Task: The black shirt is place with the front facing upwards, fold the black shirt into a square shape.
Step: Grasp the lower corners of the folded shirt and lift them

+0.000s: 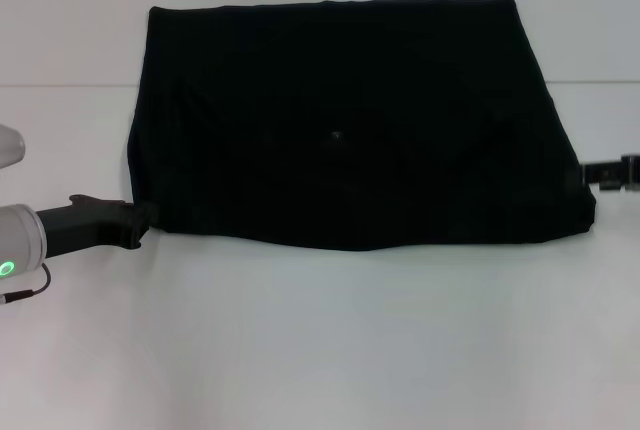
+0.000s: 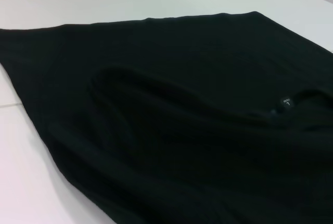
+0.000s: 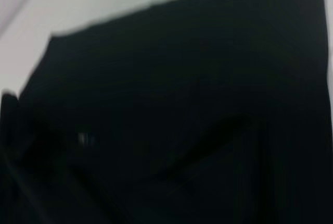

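Table (image 1: 320, 350): white, flat surface that filled the head view; a faint seam line ran across it behind the garment. A broad bare band lay along the near side, narrower bare strips to the left and right, and a strip at the far side.
Black shirt (image 1: 350, 120): lay flat at the centre-far part of the table, folded into a wide four-sided shape, narrower at the far edge and wider at the near edge. Far edge straight; near edge slightly bowed; left and right edges slanted outward toward the robot. Layered folds showed as faint ridges across the top.
Neck label (image 2: 286, 102): small tag with pale marking at the collar opening, seen in the left wrist view; a tiny pale speck marked the same spot in the head view.
Left gripper (image 1: 140, 220): at the shirt's near-left corner, low over the table, tip touching or just beside the fabric edge. Black on black; could not tell whether the fingers were apart or together.
Right gripper (image 1: 612, 174): at the shirt's right edge, mostly cut off by the frame border; finger state could not be told.
Hidden or unclear: front lettering was not visible. The right wrist view showed only blurred dark cloth against pale table; no fingers could be made out there.
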### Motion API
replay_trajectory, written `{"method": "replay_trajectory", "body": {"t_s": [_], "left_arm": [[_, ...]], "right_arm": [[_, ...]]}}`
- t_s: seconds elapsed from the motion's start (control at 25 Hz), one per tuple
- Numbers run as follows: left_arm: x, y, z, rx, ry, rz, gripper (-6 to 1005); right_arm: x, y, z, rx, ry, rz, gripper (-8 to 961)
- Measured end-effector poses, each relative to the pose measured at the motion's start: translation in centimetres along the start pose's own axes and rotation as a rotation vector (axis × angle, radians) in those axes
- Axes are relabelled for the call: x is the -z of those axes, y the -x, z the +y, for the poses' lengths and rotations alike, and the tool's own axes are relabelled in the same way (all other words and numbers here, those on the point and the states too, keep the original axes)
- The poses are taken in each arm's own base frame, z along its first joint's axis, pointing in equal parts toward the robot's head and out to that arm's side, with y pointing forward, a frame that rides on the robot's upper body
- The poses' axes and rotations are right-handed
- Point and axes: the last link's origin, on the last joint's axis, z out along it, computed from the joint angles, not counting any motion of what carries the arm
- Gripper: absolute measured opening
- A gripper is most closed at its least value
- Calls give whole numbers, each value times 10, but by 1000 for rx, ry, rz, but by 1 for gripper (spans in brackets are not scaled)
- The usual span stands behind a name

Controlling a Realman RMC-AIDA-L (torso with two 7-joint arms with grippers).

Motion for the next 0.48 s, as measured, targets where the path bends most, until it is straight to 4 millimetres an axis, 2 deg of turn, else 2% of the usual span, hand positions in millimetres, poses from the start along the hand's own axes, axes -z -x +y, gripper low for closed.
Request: {"method": "replay_trajectory", "body": {"t_s": [0.04,0.24,0.48], "left_arm": [[0,-1,0,0,0,1,63],[-2,-5,1,-8,4,5,-5],[-5,-10,3,-19,18,6,1]], "right_arm": [[0,-3,0,1,2,22,694],[-3,-12,2,8,1,72,675],[-16,-13,10,16,-1,74,651]]}}
